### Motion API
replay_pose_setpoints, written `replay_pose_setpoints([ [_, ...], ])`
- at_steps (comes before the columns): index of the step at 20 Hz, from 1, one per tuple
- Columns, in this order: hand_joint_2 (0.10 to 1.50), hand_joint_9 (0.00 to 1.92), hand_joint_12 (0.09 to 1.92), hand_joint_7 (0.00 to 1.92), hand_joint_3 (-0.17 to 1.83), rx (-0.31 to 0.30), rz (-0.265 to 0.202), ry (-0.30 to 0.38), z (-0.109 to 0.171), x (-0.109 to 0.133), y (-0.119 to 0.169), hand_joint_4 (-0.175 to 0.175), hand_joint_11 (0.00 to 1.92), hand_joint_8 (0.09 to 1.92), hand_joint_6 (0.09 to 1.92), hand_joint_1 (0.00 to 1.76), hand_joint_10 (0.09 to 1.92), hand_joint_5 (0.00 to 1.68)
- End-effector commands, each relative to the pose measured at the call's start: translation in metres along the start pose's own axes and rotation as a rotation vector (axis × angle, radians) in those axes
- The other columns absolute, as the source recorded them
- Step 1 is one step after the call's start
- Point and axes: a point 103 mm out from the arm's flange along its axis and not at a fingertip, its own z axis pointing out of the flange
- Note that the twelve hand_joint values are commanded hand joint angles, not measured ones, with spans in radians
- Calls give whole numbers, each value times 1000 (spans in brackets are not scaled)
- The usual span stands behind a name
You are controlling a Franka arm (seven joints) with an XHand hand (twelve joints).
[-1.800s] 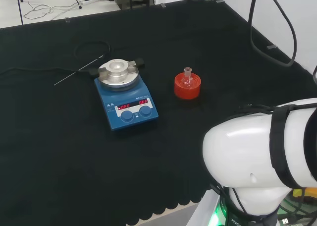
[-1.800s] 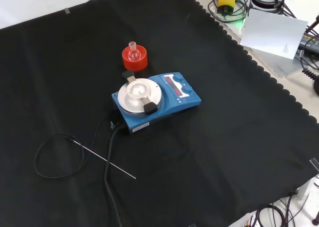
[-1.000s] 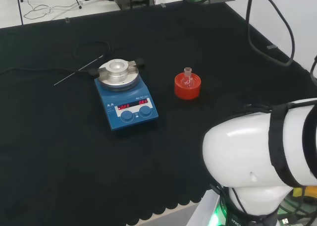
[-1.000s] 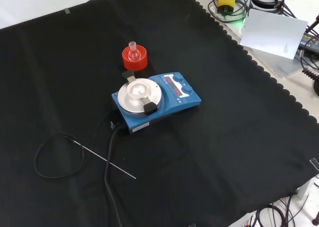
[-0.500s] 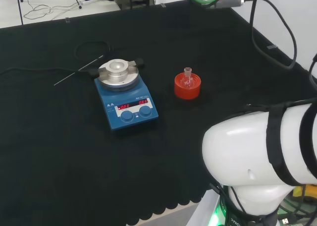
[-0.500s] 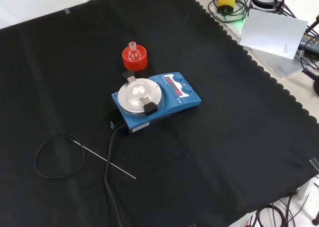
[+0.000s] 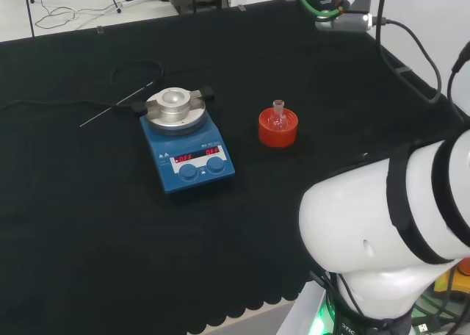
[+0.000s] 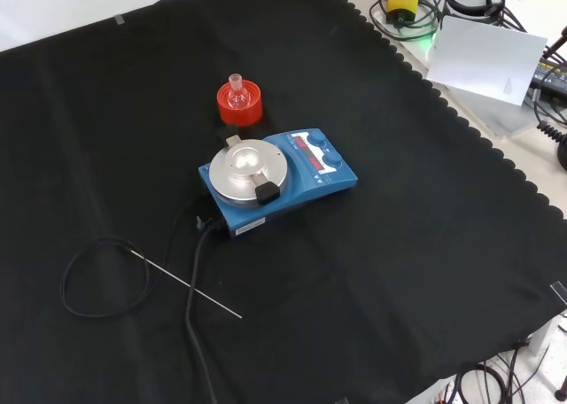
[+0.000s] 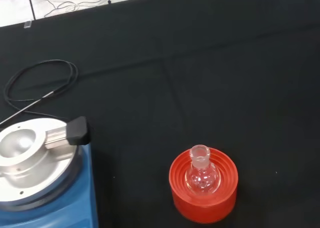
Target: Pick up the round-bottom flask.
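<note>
A small clear round-bottom flask (image 7: 278, 114) stands upright with its neck up in a red ribbed ring stand (image 7: 278, 128) near the middle of the black cloth. In the front view the flask (image 8: 236, 89) and its stand (image 8: 240, 106) sit just beyond the blue stirrer. The wrist view looks down on the flask (image 9: 201, 172) in the stand (image 9: 203, 196) from some way off, with nothing touching it. The arm's far end with green and black cables (image 7: 332, 3) hangs high above the cloth's far right in the head view.
A blue magnetic stirrer with a round metal plate (image 7: 184, 139) (image 8: 276, 176) (image 9: 35, 180) stands left of the flask in the head view. Its black cable and a thin metal probe (image 8: 186, 284) lie beyond it. The arm's big white link (image 7: 389, 232) stands at the near right.
In the head view the arm's far end with its cables has swung down and to the right, and the white link has turned a little. Flask, stand and stirrer have stayed put.
</note>
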Motion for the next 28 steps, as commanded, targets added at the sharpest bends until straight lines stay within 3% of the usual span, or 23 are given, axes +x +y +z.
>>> replay_pose_setpoints([
  [1,1185,312,1405,158,305,-1,35,71,40,-38,48,-7,0,615,385,326,671,430],
  [7,1143,331,1417,176,286,12,43,106,73,-48,77,-11,0,625,379,409,675,442],
  [11,1067,348,1419,198,264,21,50,167,99,-46,87,-10,0,637,371,528,681,461],
  [14,1000,369,1429,213,250,49,45,159,122,-42,91,-9,2,645,365,635,685,478],
  [18,882,385,1435,220,412,83,43,161,149,-37,94,-9,7,655,285,690,674,506],
  [28,706,423,1436,208,543,123,37,170,195,-23,94,-7,19,668,218,824,686,523],
])
